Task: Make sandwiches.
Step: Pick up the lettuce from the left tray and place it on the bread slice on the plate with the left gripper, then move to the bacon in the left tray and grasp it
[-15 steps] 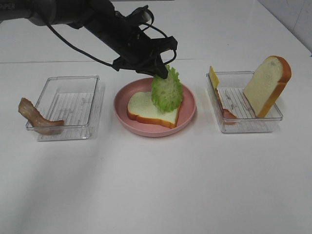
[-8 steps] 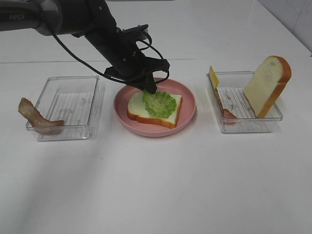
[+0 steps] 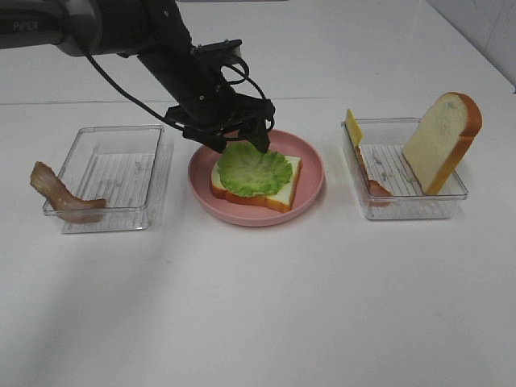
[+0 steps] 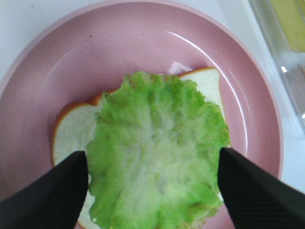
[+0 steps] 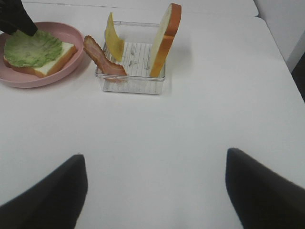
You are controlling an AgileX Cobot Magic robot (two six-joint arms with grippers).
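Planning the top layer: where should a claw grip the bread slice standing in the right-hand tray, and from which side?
Probably its raised top end, from above, pinching the two flat faces: the bread slice stands on edge, propped in the clear tray, its lower end walled in beside bacon and cheese.

Looks like a robot lab bench: bare white table (image 3: 258, 306), black robot arm (image 3: 121, 28) over a pink plate (image 3: 311, 172), clear trays (image 3: 121, 128) on either side.

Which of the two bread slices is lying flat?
The slice on the pink plate, under the lettuce. The other slice stands on edge in the right tray.
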